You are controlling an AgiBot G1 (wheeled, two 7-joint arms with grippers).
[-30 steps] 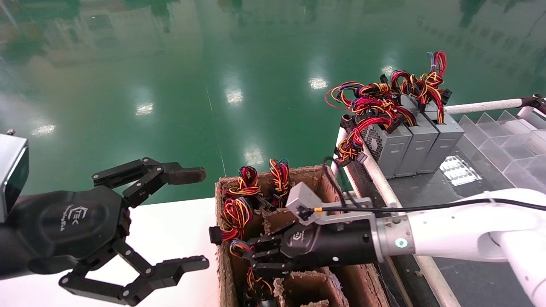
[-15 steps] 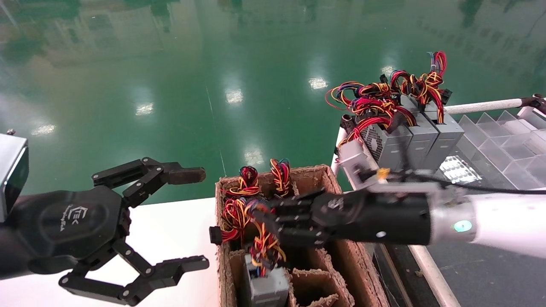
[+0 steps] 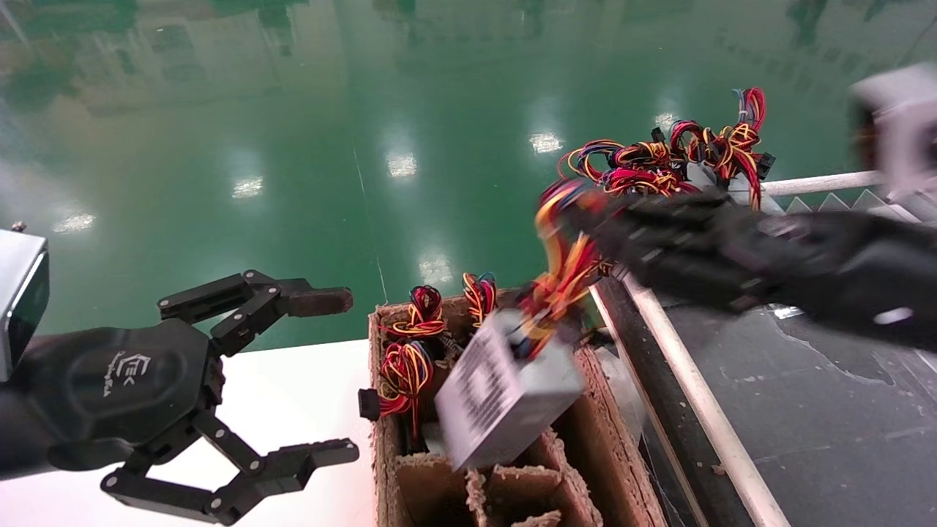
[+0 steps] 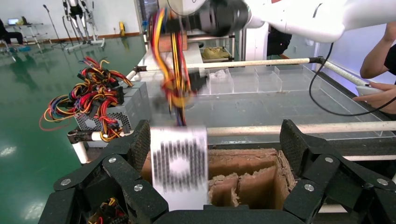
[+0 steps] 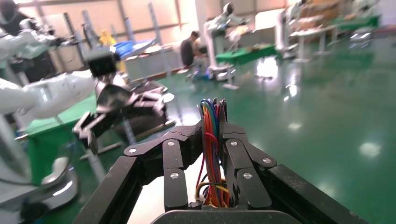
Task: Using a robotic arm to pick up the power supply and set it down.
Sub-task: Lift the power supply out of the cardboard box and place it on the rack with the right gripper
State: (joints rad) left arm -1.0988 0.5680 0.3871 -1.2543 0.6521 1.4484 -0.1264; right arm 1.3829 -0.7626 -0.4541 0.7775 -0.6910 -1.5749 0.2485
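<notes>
The power supply [image 3: 505, 395], a grey metal box with a perforated fan grille, hangs tilted just above the brown cardboard divider box [image 3: 622, 476]. It dangles from its red-yellow-orange wire bundle [image 3: 558, 278]. My right gripper [image 3: 582, 219] is shut on those wires, above and to the right of the box; in the right wrist view the wires [image 5: 211, 140] run between its closed fingers. In the left wrist view the power supply [image 4: 180, 163] hangs in front of my left gripper [image 4: 217, 144]. My left gripper [image 3: 333, 377] stays open over the white table, left of the box.
More wire bundles [image 3: 410, 344] fill the box's far cells. Other grey units [image 4: 133, 109] with tangled wires [image 3: 659, 157] stand on the dark bench behind a white rail [image 3: 688, 388]. Clear plastic dividers [image 4: 261, 81] sit farther on. A person's hand [image 4: 373, 88] rests at the bench edge.
My right gripper has risen and swung to the right and away, drawing the power supply up out of its cardboard cell by the wires. The left gripper has not moved.
</notes>
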